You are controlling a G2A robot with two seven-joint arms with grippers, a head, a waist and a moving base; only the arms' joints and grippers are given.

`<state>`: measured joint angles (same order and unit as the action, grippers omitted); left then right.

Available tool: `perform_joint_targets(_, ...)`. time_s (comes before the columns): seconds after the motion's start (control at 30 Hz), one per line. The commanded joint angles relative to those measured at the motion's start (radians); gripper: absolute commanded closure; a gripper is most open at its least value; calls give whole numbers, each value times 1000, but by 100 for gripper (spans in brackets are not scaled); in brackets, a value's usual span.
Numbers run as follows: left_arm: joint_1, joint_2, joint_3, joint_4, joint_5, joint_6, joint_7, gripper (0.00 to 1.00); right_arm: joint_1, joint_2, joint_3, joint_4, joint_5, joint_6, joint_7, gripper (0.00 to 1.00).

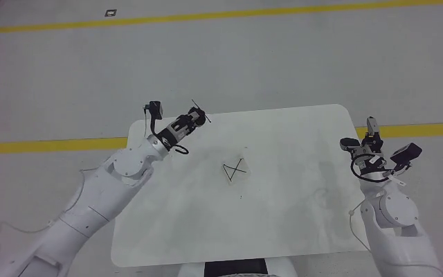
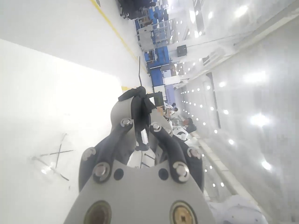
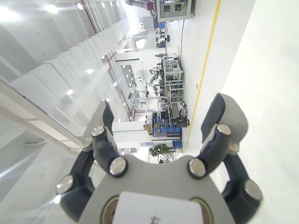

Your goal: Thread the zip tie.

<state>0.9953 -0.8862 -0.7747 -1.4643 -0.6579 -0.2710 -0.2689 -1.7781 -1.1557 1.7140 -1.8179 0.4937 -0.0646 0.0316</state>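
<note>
Left gripper (image 1: pixel 194 118) clamped on black zip tie (image 1: pixel 201 113), far-left corner of table (image 1: pixel 297 215). Right gripper (image 3: pixel 161 114) fingers spread, right edge. Crossed zip ties (image 1: pixel 235 170) mid-table.

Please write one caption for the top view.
Left tool grips a zip tie near the table's far corner; crossed zip ties lie at its centre; right tool beside the right edge.

Honestly, nothing in here is legible. The white sticker (image 3: pixel 157 207) on the body of the right tool (image 3: pixel 162 103) has a dark mark on it (cut off at the edge, can't make it out). The little square floor marker (image 1: pixel 111 12) beyond the desk (image 1: pixel 297 208) and the bluish banner (image 2: pixel 169 92) back in the hall are way too small to read.
</note>
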Motion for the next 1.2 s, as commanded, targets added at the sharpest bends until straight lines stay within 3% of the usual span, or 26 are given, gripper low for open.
perform_joint_targets(0.0, 7, -6, -9, 11, -86, -8, -20, 100, 0, 0, 0, 0, 0, 0, 0, 0)
perform_joint_targets(0.37, 9, -7, -10, 13, -96, -10, -22, 100, 1, 0, -2, -2, -4, 0, 3, 0)
perform_joint_targets(0.83, 9, -7, -10, 13, -96, -10, -22, 100, 124, -5, -217, -6, -404, 55, 99, 0)
perform_joint_targets(1.0, 9, -7, -10, 13, -96, -10, -22, 100, 140, -12, -287, -10, -472, 75, 104, 0)
perform_joint_targets(1.17, 9, -7, -10, 13, -96, -10, -22, 100, 138, -13, -286, -12, -468, 76, 100, 0)
